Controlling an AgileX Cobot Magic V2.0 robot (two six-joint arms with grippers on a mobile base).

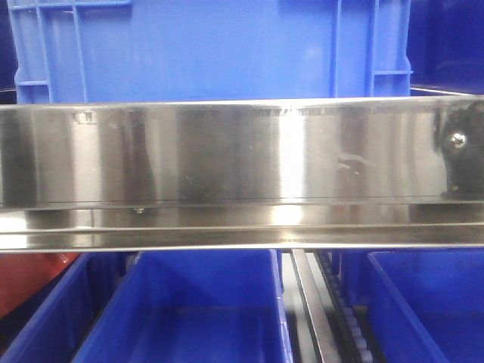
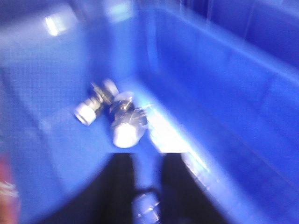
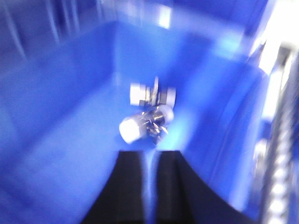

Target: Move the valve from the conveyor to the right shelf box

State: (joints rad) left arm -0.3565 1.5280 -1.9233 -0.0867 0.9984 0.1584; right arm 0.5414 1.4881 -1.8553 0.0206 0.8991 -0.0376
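My left gripper [image 2: 147, 161] hangs inside a blue box [image 2: 224, 84]. Deep between its black fingers sits a blurred silvery piece that looks like a valve [image 2: 147, 205]. Two more valves [image 2: 126, 126] [image 2: 91, 108] lie on the floor of that box just ahead of the fingertips. My right gripper [image 3: 150, 156] hovers over a blue box [image 3: 60, 93]; its fingers stand a narrow slit apart with nothing between them. Two valves [image 3: 140, 127] [image 3: 152, 94] lie on the floor just past its tips. The conveyor is partly in view.
The front view is filled by a shiny steel shelf rail [image 1: 242, 151] with a blue crate [image 1: 212, 45] above it. Below stand blue boxes [image 1: 189, 302] [image 1: 431, 302], split by a roller track [image 1: 333, 318]. Something red [image 1: 30, 280] shows at the lower left.
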